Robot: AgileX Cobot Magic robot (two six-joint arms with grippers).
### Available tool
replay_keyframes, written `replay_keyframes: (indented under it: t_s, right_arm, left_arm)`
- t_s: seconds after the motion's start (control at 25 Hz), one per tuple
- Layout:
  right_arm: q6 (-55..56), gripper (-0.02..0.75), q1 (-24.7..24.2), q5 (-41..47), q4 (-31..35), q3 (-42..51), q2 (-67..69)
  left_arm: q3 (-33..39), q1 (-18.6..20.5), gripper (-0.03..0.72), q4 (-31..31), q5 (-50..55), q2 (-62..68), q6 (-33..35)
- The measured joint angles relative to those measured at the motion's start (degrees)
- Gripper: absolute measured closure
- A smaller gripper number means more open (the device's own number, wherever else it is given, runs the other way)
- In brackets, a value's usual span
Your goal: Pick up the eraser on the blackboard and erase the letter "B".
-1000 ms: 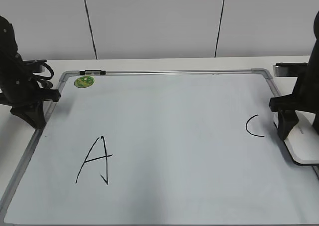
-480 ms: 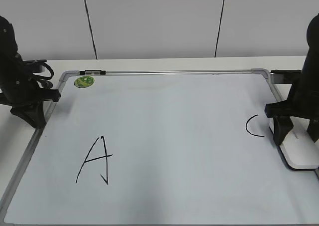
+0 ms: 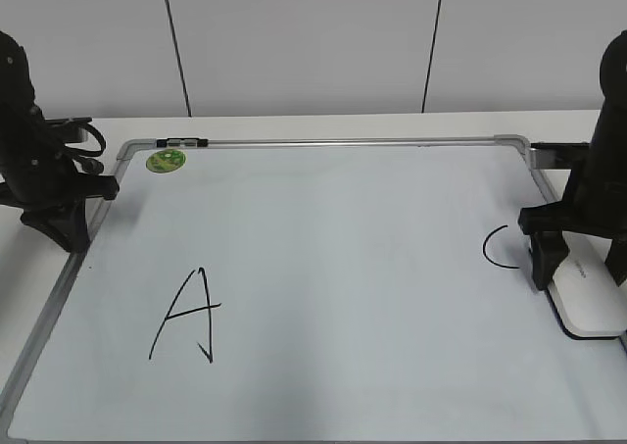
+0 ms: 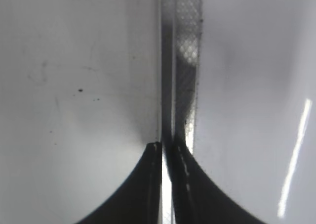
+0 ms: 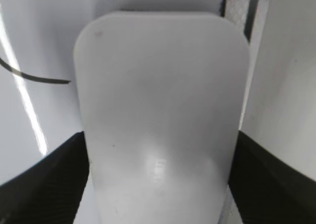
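Observation:
The white eraser (image 3: 588, 307) lies at the right edge of the blackboard (image 3: 333, 219), a white board with a grey frame. My right gripper (image 3: 578, 275) stands over it with a black finger against each long side. In the right wrist view the eraser (image 5: 160, 115) fills the frame between the fingers (image 5: 49, 184). No letter "B" shows on the board. A black "A" (image 3: 186, 315) is at the left and a black "C" (image 3: 498, 248) just left of the eraser. My left gripper (image 3: 59, 230) is shut and empty at the board's left frame (image 4: 185, 61).
A round green sticker (image 3: 166, 160) sits at the board's far left corner. A stroke of the "C" (image 5: 34, 77) shows left of the eraser in the right wrist view. The board's frame (image 5: 237, 6) runs close along the eraser's right side.
My right gripper has shifted a little left and toward the front of the board with the eraser, which has turned more in line with the frame. The left arm has not moved.

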Motion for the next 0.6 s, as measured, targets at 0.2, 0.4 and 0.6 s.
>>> replay_keyframes:
  t_s: [0.2, 0.4, 0.6]
  right_arm:
    - [0.0, 0.092, 0.0, 0.4, 0.0, 0.0, 0.0]
    - [0.0, 0.092, 0.0, 0.7, 0.0, 0.0, -0.5]
    - [0.0, 0.097, 0.0, 1.2, 0.0, -0.2, -2.5]
  left_arm:
    - [0.0, 0.0, 0.654, 0.0, 0.0, 0.0, 0.0]
    - [0.0, 0.0, 0.647, 0.0, 0.0, 0.0, 0.0]
    - [0.3, 0.0, 0.623, 0.1, 0.1, -1.3, 0.0]
